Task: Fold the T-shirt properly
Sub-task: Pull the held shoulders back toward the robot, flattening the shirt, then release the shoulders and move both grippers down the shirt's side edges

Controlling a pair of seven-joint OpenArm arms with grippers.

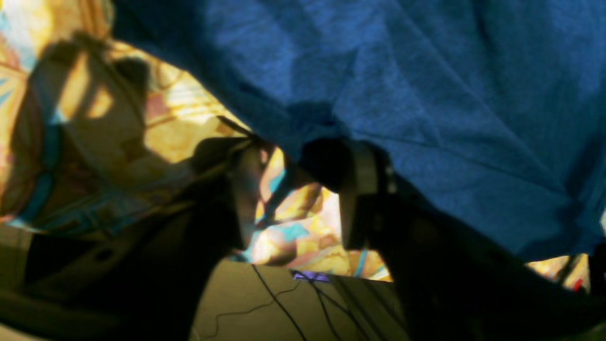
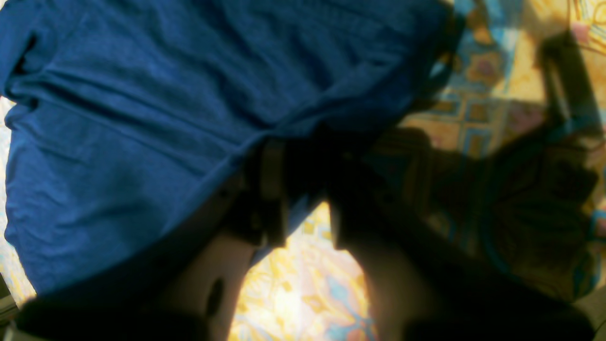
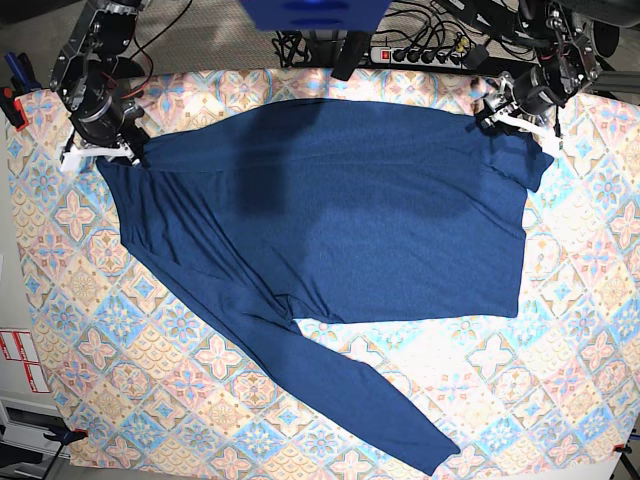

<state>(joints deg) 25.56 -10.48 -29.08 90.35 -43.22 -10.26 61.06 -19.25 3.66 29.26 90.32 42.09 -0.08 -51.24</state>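
T-shirt (image 3: 330, 210): corners just beside parted jaws of left gripper (image 1: 296, 163) and right gripper (image 2: 303, 182), neither gripping; snagged cloth could drag, wrinkling

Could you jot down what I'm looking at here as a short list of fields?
Garment: T-shirt, dark blue, long-sleeved, spread out
Surface: patterned tablecloth
Loose sleeve: runs diagonally toward the near edge
Left gripper: at a far corner of the shirt, jaws apart
Right gripper: at the other far corner, jaws apart
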